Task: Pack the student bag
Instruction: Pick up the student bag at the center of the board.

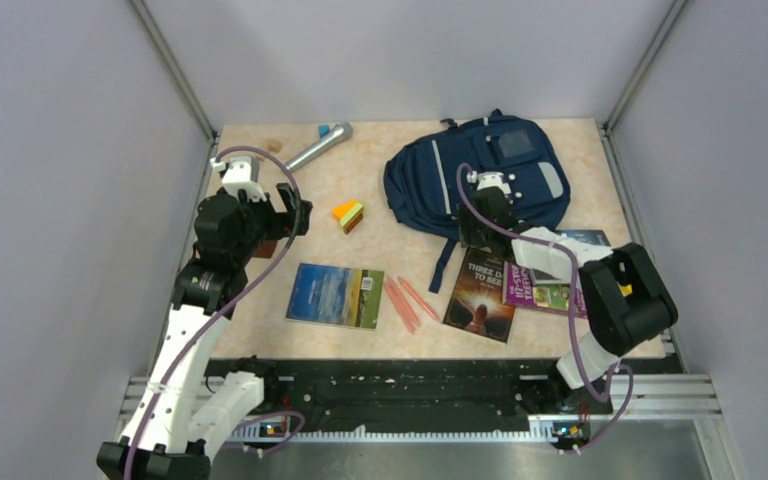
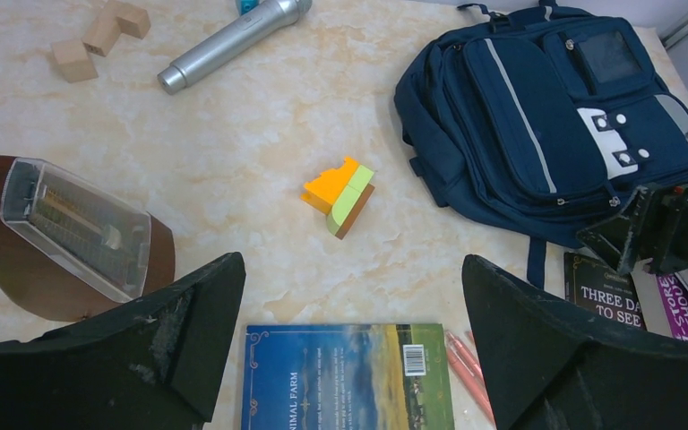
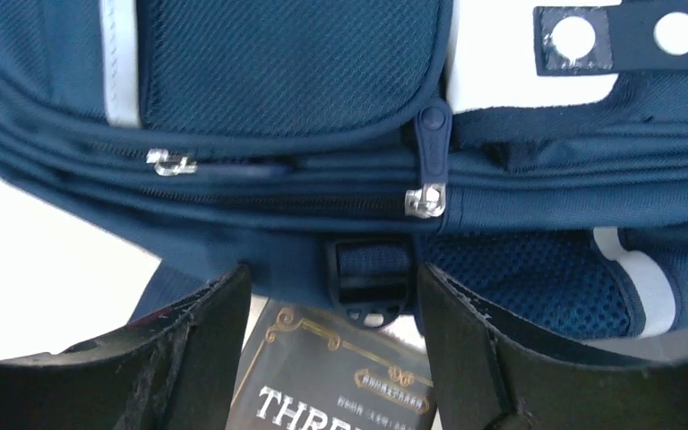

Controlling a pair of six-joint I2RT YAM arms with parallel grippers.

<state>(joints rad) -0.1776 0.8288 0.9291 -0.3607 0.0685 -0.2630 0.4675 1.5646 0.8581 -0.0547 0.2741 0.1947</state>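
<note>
The student bag (image 1: pixel 480 175) (image 2: pixel 520 116) (image 3: pixel 322 72) lies flat at the back right of the table, navy with grey stripes, its zips closed. My right gripper (image 1: pixel 480 228) (image 3: pixel 333 278) hovers at the bag's near edge, open, with a black strap buckle (image 3: pixel 372 278) lying between its fingers and touching neither. Two silver zipper pulls (image 3: pixel 426 199) sit just beyond the fingertips. My left gripper (image 1: pixel 285 215) (image 2: pixel 351 269) hangs wide open and empty above the table at the left, beyond the far edge of a blue book (image 2: pixel 345 376).
On the table lie the blue book (image 1: pixel 335 295), pink pens (image 1: pixel 405 300), a dark book (image 1: pixel 482 295), a purple book (image 1: pixel 545 290), an orange-green block (image 1: pixel 347 214), a silver microphone (image 1: pixel 318 146), a metronome (image 2: pixel 72 233) and wooden blocks (image 2: pixel 98 36). Walls enclose three sides.
</note>
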